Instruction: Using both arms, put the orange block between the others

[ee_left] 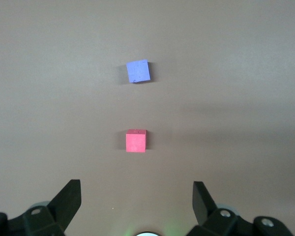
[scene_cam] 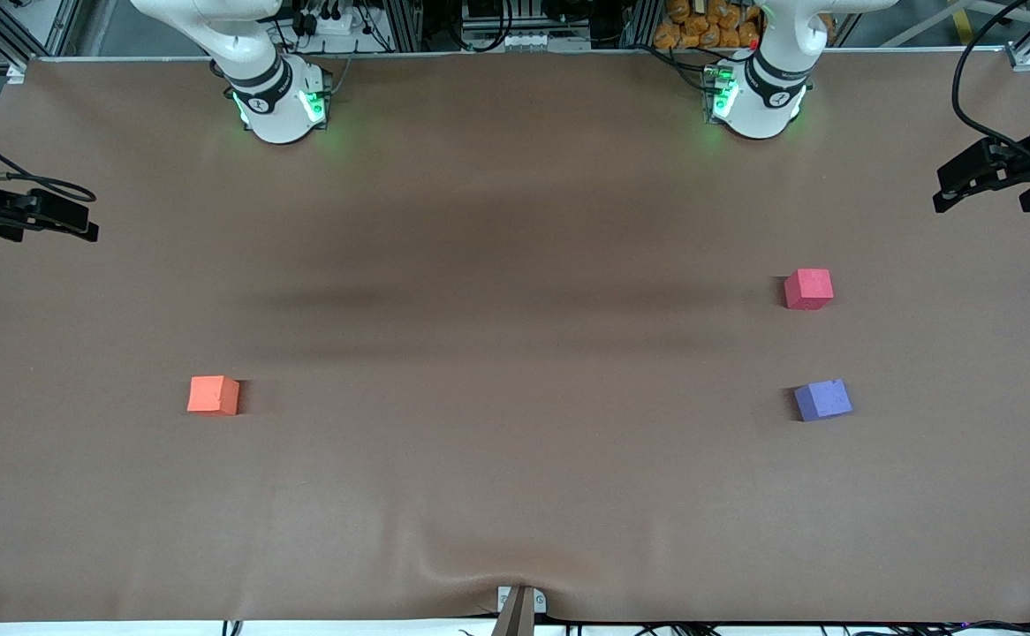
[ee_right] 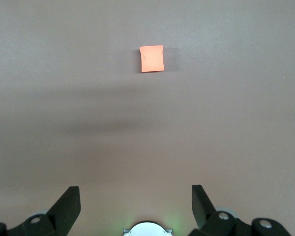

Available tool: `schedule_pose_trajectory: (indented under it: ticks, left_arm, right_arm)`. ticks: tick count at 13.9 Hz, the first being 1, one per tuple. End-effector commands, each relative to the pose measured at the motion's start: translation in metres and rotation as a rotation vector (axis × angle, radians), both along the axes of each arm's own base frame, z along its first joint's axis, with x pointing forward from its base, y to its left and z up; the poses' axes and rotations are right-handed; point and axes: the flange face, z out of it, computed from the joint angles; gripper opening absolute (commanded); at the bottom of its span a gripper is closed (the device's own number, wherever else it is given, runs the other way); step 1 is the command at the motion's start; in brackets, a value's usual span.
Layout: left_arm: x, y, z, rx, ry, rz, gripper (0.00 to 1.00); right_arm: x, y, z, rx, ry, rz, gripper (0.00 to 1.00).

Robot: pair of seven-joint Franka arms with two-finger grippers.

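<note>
A wide brown table [scene_cam: 515, 495] seen from above, with two white robot arms based along its top edge, each base glowing green. The orange block [scene_cam: 213, 395] sits alone on the table toward the right arm's end, nothing touching it. Toward the left arm's end sit the other two blocks: a pinkish-red block [scene_cam: 808, 289] and a purple-blue block [scene_cam: 822, 399], well apart from each other with bare table between them, the purple-blue one nearer the front camera. The orange block lies well apart from both. The right gripper [scene_cam: 82, 228] hangs in the air at the right arm's end of the table, over its edge, fingers spread wide and holding nothing; its wrist camera looks down on the orange block [ee_right: 152, 58]. The left gripper [scene_cam: 952, 190] hangs over the edge at the left arm's end, also spread wide and empty; its wrist camera shows the pinkish-red block [ee_left: 136, 141] and the purple-blue block [ee_left: 138, 71] lined up ahead of its two black fingers [ee_left: 69, 199].
</note>
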Motion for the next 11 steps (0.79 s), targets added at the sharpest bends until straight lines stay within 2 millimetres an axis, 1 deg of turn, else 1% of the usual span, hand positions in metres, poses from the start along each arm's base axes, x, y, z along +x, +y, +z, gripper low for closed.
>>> schedule_pose_trajectory:
  ticks: [1, 8, 11]
  left_arm:
    - [-0.0032, -0.0055, -0.0043, -0.018, 0.031, -0.022, 1.00]
    - [-0.0031, -0.0096, -0.0124, -0.017, 0.047, -0.029, 1.00]
    - [-0.0044, -0.0078, -0.0107, -0.015, 0.044, -0.026, 1.00]
  right_arm:
    - [-0.0056, -0.0012, 0.0063, -0.002, -0.002, -0.014, 1.00]
    - [-0.0033, 0.0004, 0.0023, -0.002, -0.002, -0.011, 1.00]
    - [-0.0011, 0.0020, 0.0026, -0.002, -0.011, -0.008, 1.00]
